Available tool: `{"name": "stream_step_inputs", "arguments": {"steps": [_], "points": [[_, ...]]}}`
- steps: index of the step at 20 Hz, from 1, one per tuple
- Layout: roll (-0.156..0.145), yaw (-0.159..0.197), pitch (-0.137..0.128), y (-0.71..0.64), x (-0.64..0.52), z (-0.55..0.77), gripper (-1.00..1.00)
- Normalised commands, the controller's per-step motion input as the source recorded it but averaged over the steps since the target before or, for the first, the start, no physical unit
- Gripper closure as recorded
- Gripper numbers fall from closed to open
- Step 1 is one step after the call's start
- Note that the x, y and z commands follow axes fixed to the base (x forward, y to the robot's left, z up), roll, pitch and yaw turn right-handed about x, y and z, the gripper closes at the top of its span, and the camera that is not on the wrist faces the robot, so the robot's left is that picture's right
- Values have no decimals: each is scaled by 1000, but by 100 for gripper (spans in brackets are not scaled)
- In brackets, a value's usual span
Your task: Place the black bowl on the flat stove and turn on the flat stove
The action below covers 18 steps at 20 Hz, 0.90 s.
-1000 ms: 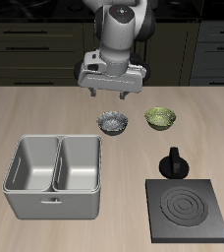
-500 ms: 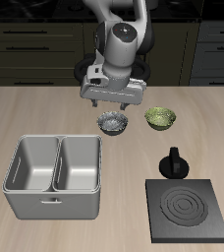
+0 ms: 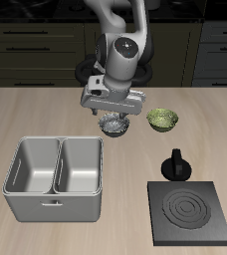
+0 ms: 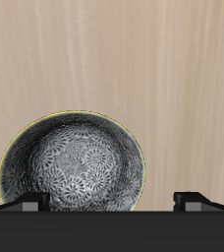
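Pale wooden counter carries the small round black bowl; end effector hovers above it, fingers apart

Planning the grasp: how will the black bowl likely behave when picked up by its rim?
The black bowl looks rigid, so it probably won't flex. Its thin rim suits a pinch, though a one-sided hold may let it tilt. Its rounded body might slide if the gripper nudges it.
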Motion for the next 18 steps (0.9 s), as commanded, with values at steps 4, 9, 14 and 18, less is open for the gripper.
{"name": "stream_step_inputs", "arguments": {"steps": [4, 9, 14, 18], "points": [[33, -69, 79, 55, -43, -321, -100], [-19, -32, 47, -56, -72, -308, -100], [-16, -53, 57, -122, -118, -363, -100], [-4, -30, 14, -53, -60, -156, -100]]}}
